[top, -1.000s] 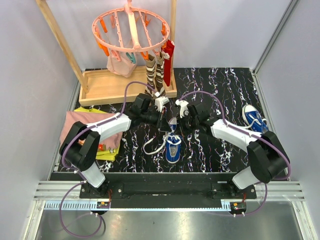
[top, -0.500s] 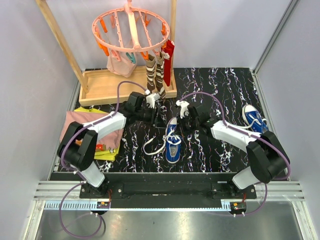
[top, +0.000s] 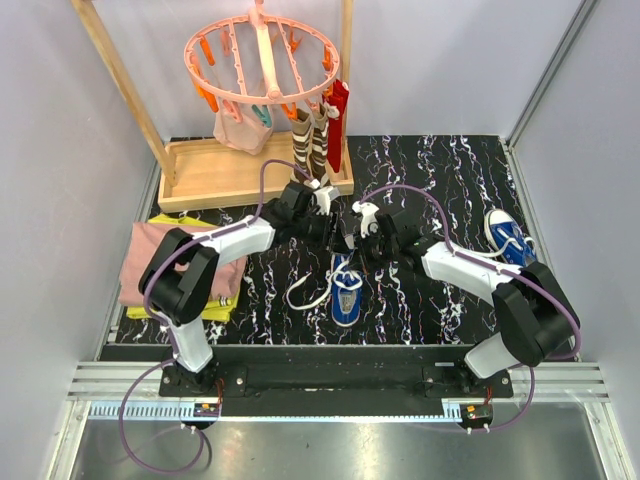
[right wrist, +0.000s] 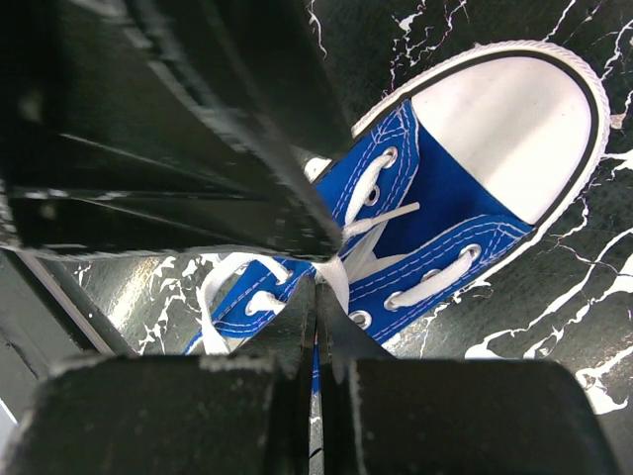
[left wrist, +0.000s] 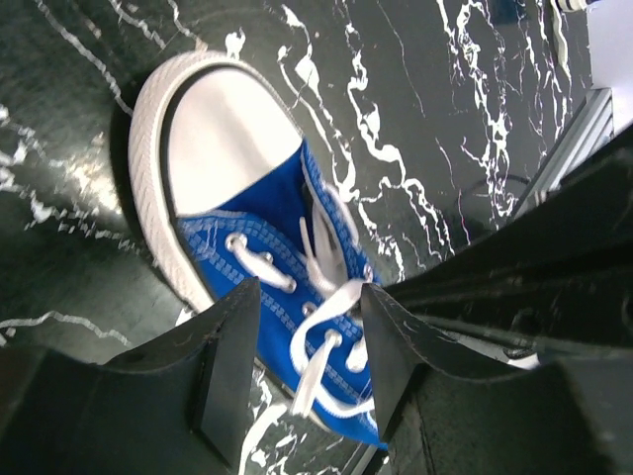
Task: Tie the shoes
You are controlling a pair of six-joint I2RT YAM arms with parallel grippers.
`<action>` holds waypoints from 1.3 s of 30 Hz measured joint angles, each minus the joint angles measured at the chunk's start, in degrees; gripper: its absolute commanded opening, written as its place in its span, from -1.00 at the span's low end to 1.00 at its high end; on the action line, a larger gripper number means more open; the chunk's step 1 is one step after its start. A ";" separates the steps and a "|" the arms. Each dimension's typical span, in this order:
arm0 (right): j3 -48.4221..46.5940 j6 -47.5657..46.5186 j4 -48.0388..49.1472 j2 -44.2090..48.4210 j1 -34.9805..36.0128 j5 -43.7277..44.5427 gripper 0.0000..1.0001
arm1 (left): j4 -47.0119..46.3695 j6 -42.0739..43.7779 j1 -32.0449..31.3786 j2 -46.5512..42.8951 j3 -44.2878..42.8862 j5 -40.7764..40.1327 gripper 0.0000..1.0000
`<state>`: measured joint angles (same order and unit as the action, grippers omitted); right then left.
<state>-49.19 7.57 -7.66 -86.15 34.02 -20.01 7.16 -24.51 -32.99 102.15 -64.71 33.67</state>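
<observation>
Shoe: the shoe (top: pixel 346 290) you are working on lies mid-worktop, a little toward the near edge, with its white toe pointing at the far edge.
Lace: a loose loop of lace (top: pixel 308 292) trails off the shoe's left side onto the mat (top: pixel 440 170).
Right gripper: your right gripper (top: pixel 354 240) sits over the laced front of the shoe. In the wrist view its jaws are pressed together, with a white strand of lace coming out at the tips, over the eyelets.
Left gripper: your left gripper (top: pixel 336 228) is just beside the right one, on the far-left side of the shoe. Its jaws stand narrowly apart, and its fingers (left wrist: pixel 229 366) straddle the laced front without clamping anything you can see.
Contact: the two grippers crowd together above the shoe. You cannot tell whether they touch.
Second shoe: the other shoe (top: pixel 508 236) lies at the right edge of the worktop, well apart from both grippers.
Socks: striped socks (top: pixel 312 150) hang at the far edge, just beyond the left gripper.
Hanger: a pink peg hanger (top: pixel 262 55) hangs from a wooden stand (top: pixel 215 172) in the far-left corner.
Clothes: folded pink and yellow clothes (top: pixel 150 262) lie at the left edge.
</observation>
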 measured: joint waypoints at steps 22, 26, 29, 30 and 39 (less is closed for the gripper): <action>0.61 0.00 0.59 0.00 0.00 0.04 -1.00 | 1.18 -2.75 -2.67 5.70 -3.85 -3.41 -0.53; 0.61 0.00 0.59 0.00 0.00 0.04 -1.00 | 0.50 -3.61 -2.67 5.70 -3.87 -2.40 -0.83; 0.61 0.02 0.59 0.00 0.00 0.04 -1.00 | -0.02 -3.96 -2.67 5.70 -3.96 -1.99 -1.00; 0.61 0.02 0.59 0.00 0.00 0.04 -1.00 | -0.35 -4.04 -2.67 5.70 -3.98 -1.86 -1.00; 0.57 0.22 -0.37 0.76 -0.02 0.02 -0.77 | -1.40 -4.07 -1.60 4.15 -3.45 -1.33 -1.00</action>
<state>-48.62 7.79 -8.03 -85.38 34.00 -19.99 5.76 -28.58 -34.59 106.30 -68.16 32.34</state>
